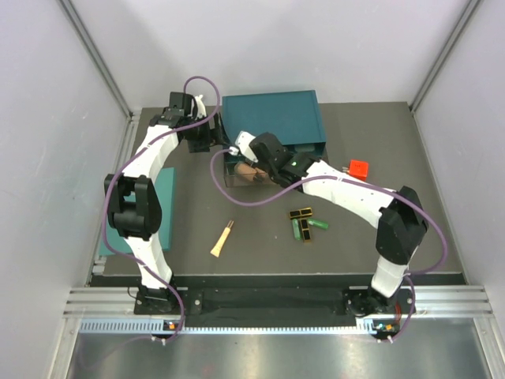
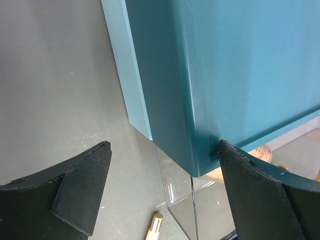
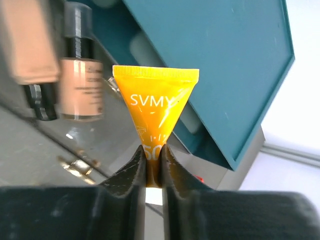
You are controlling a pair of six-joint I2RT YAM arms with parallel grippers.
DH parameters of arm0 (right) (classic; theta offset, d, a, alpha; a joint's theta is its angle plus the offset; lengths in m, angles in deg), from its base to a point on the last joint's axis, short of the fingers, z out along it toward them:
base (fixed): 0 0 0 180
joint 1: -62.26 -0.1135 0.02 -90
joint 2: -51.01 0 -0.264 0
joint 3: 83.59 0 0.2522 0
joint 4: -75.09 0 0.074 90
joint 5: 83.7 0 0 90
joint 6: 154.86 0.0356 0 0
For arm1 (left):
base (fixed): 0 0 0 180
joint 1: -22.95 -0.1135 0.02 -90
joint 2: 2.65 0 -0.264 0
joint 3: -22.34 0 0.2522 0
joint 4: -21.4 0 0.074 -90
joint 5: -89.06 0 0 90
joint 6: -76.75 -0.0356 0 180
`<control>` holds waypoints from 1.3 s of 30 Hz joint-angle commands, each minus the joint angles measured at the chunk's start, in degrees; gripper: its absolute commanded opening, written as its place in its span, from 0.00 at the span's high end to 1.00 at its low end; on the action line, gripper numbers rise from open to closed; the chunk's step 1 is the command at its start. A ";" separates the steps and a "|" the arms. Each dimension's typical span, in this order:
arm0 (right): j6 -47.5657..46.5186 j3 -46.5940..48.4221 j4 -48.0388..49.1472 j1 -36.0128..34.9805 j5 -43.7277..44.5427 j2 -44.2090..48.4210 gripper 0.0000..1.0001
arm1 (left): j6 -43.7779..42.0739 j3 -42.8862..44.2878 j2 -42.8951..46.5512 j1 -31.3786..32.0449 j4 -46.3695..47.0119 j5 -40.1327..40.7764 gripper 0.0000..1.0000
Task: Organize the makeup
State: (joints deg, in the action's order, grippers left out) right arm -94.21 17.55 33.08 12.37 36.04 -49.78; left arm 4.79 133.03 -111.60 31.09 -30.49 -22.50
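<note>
My right gripper [image 3: 154,150] is shut on the orange-white tube [image 3: 155,107] and holds it over the clear organizer [image 1: 237,175], in front of the teal box [image 1: 272,114]. Two tan bottles [image 3: 81,90] lie in the organizer below the tube. My left gripper [image 2: 164,150] is open, its jaws on either side of the teal box's corner [image 2: 200,150], above the organizer's clear wall [image 2: 182,195]. The cream slim tube [image 1: 222,238] lies on the table and shows in the left wrist view [image 2: 154,225]. Green sticks [image 1: 304,230] and black-and-gold cases [image 1: 300,213] lie mid-table.
A small red cube [image 1: 359,168] sits right of the teal box. A flat teal panel [image 1: 162,209] lies at the left under my left arm. White walls enclose the table on three sides.
</note>
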 commanded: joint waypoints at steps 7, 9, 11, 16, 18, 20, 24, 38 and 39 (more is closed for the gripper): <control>3.41 4.20 2.41 1.37 5.77 -1.25 0.39 | -1.87 -0.68 0.31 -0.06 -3.27 1.43 0.08; 4.64 5.08 1.89 1.37 6.73 -0.81 0.39 | -1.70 -0.60 0.23 -0.06 -3.27 1.26 0.08; 5.43 6.23 0.92 1.28 4.99 0.59 0.39 | -1.70 -0.60 0.31 -0.06 -3.18 1.26 0.08; 9.72 8.33 -2.68 0.67 -14.85 4.81 0.31 | -1.87 -0.68 0.49 -0.06 -3.35 1.61 0.08; 12.11 8.78 -4.08 0.41 -25.10 4.73 0.28 | -1.96 -0.77 0.58 -0.06 -3.27 1.87 0.08; 15.09 8.95 -6.11 -0.29 -28.41 3.33 0.27 | -1.96 -0.77 0.75 -0.06 -3.27 2.05 0.08; 19.40 7.56 -6.82 -0.91 -29.65 1.74 0.27 | -2.22 -0.16 3.03 -0.06 -4.23 4.51 0.07; 25.64 7.90 -6.20 0.84 -21.66 -0.10 0.23 | -7.76 -6.46 22.35 -0.41 -3.27 1.88 0.01; 26.43 7.81 -5.85 1.28 -21.30 -0.28 0.23 | -8.37 -11.01 23.77 -0.41 -3.27 1.00 0.01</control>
State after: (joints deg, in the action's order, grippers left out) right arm -71.69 24.28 26.92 12.15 10.86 -49.30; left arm -0.17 129.81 -95.51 30.85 -33.40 -19.38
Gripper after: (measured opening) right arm 0.771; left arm 0.990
